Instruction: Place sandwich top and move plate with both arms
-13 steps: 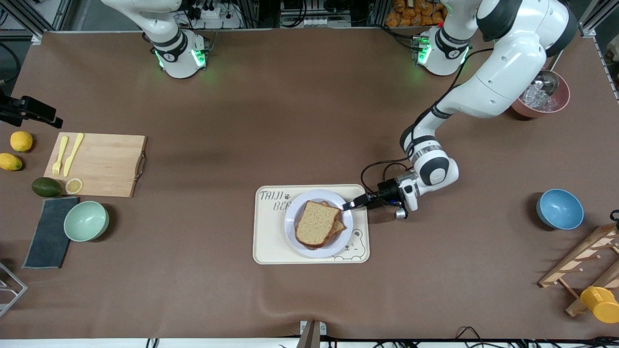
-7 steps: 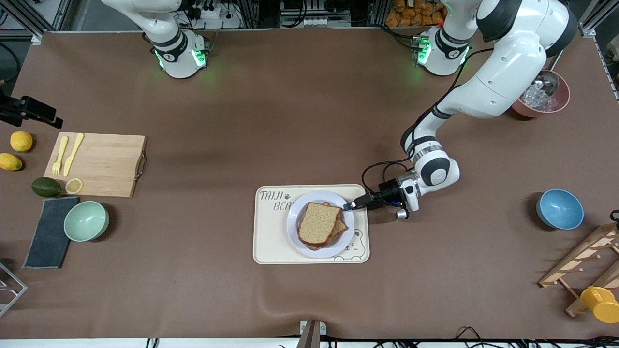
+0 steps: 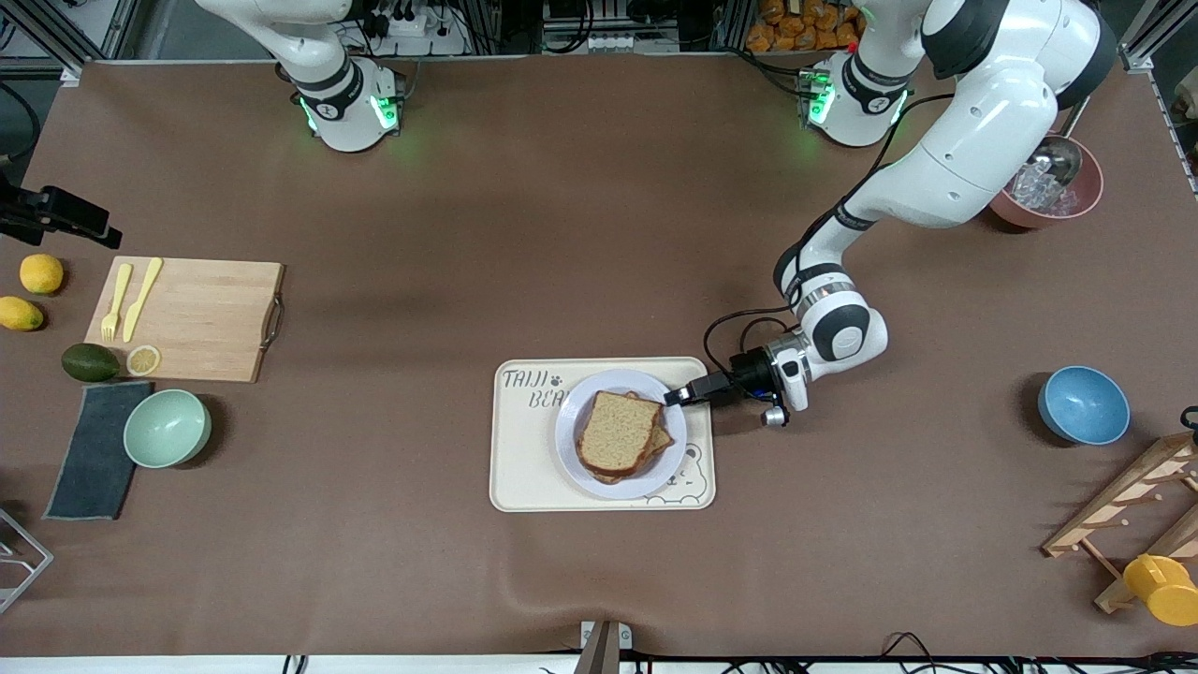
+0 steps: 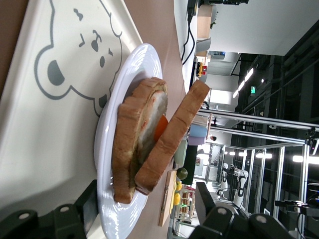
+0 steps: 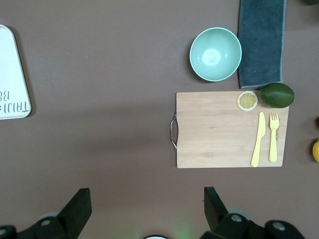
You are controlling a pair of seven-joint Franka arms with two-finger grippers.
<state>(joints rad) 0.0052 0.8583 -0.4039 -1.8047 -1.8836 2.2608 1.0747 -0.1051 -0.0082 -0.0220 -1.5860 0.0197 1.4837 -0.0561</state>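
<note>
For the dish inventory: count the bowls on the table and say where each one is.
3. Mint-green bowl beside the grey cloth at the right arm's end; blue bowl at the left arm's end; reddish bowl partly hidden under the left arm. Others may be hidden.

Tray [image 3: 524,468]: cream rectangle with a bear print, at the table's centre.
Cutting board [image 3: 201,318]: wooden, at 9 o'clock from the tray, toward the right arm's end.
Fork [image 3: 114,301] and knife [image 3: 142,298]: yellow, side by side on the board.
Lemon slice [image 3: 143,359]: on the board's corner.
Avocado [image 3: 90,362]: just beside the slice, on the board's corner.
Mint bowl [image 3: 167,428]: at 6 o'clock from the board.
Grey cloth [image 3: 94,451]: touching the mint bowl.
Blue bowl [image 3: 1083,404]: at 3 o'clock from the tray.
</note>
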